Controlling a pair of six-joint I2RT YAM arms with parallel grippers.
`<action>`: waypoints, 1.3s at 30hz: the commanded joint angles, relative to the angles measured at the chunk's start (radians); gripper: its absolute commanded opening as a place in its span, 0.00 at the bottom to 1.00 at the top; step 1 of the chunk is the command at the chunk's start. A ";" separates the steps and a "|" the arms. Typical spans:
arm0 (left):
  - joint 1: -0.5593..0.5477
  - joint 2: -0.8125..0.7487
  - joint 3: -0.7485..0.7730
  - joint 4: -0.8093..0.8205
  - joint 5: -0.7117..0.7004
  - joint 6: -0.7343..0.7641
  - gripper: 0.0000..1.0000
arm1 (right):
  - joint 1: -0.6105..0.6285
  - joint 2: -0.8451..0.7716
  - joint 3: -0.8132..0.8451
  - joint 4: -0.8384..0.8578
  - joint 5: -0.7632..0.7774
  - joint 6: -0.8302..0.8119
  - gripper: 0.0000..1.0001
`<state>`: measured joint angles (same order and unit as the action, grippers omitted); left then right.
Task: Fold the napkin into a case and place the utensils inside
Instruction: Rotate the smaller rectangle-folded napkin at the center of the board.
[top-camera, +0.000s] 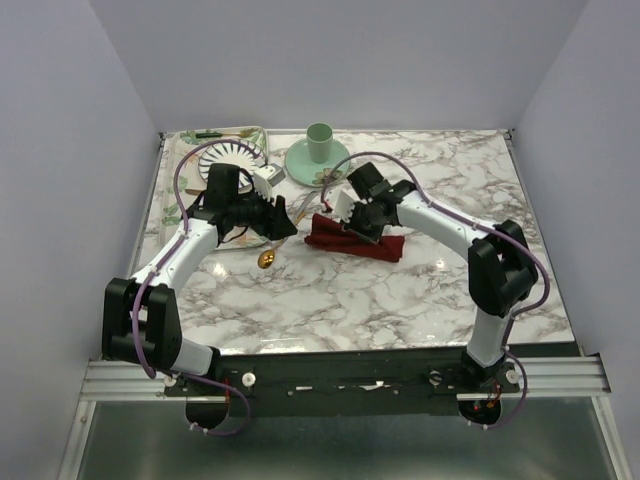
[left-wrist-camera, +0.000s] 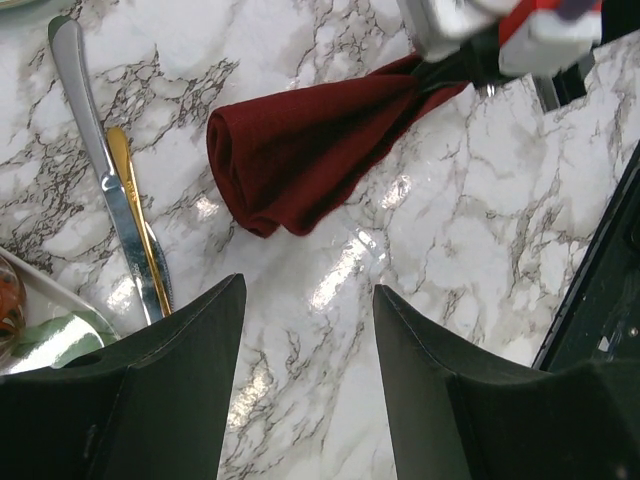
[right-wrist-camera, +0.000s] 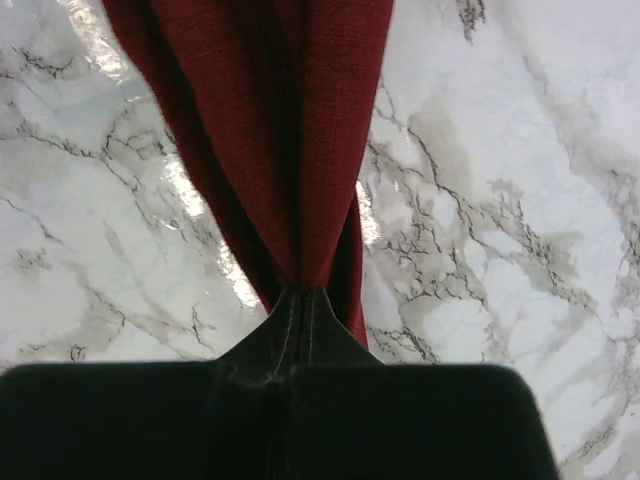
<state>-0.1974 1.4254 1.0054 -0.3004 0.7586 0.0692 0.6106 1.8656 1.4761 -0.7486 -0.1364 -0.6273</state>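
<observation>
The dark red napkin (top-camera: 358, 241) lies folded into a thick bundle on the marble table, its rolled end (left-wrist-camera: 262, 165) pointing toward my left gripper. My right gripper (right-wrist-camera: 303, 292) is shut on the napkin (right-wrist-camera: 270, 120), pinching a gathered edge that fans out ahead of it. The same gripper (top-camera: 346, 227) sits over the cloth's middle. My left gripper (left-wrist-camera: 308, 295) is open and empty above bare marble, just short of the rolled end. The silver knife (left-wrist-camera: 95, 140) and the gold spoon's handle (left-wrist-camera: 135, 195) lie side by side to its left. The spoon bowl (top-camera: 267, 258) shows below the left gripper (top-camera: 283, 226).
A striped plate (top-camera: 232, 158) sits on a tray at the back left, with a thin green-handled utensil (top-camera: 215, 134) behind it. A green cup (top-camera: 320, 142) stands on a green saucer (top-camera: 300, 162) at the back centre. A white tray corner (left-wrist-camera: 40, 300) lies near the knife.
</observation>
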 joint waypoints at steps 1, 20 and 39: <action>0.006 -0.026 -0.010 0.006 -0.018 -0.003 0.64 | 0.066 -0.075 -0.112 0.135 0.104 -0.002 0.01; 0.010 0.029 0.038 -0.035 0.011 0.032 0.62 | 0.213 -0.226 -0.232 0.046 -0.066 0.250 0.64; -0.186 0.408 0.291 -0.274 -0.068 0.139 0.32 | -0.166 -0.146 -0.280 -0.121 -0.394 0.414 0.40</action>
<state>-0.3473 1.7573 1.2442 -0.4686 0.7609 0.1345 0.4393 1.6516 1.2362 -0.8192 -0.4690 -0.2226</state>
